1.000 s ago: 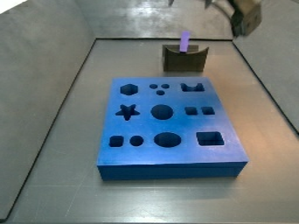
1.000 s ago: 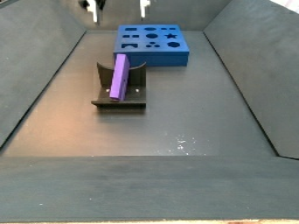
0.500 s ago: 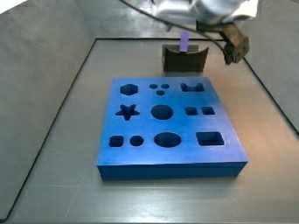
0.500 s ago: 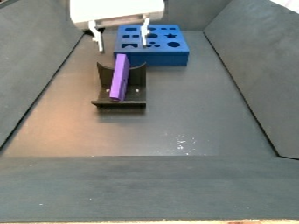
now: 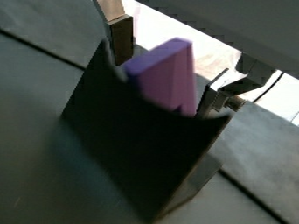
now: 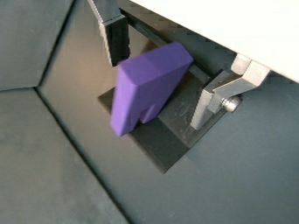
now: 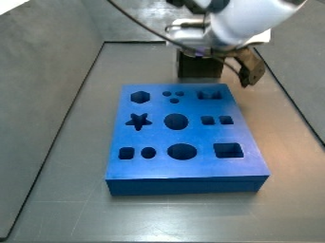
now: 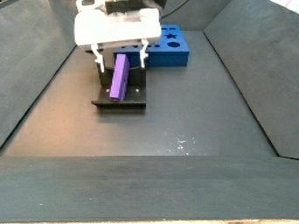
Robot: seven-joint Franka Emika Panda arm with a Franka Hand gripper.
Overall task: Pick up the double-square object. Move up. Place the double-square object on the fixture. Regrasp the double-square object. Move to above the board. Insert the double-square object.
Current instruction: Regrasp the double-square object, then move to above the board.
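- The board (image 7: pixel 185 135) is the biggest thing here: a blue slab lying flat on the grey floor (image 8: pixel 176 122), its dark cut-outs showing a star, circles, a hexagon and squares in a side view. In a side view its right part and near face show, behind the arm.
- The fixture (image 8: pixel 119 94) stands on the floor just beyond one short end of the board, apart from it. Up close its dark walls (image 5: pixel 140 140) frame the block.
- The tool (image 8: pixel 117 57) sits low over the fixture, with its fingers (image 6: pixel 216 92) spread to either side of the block. Both wrist views show a gap between each plate and the purple piece, so it is not pinching anything.
- The double-square object (image 8: pixel 121 75) rests in the fixture, leaning along its bracket, between the two spread fingers. In both wrist views its light-purple body (image 5: pixel 167 77) stands up out of the holder; a notch in one edge shows in a wrist view (image 6: pixel 149 87).
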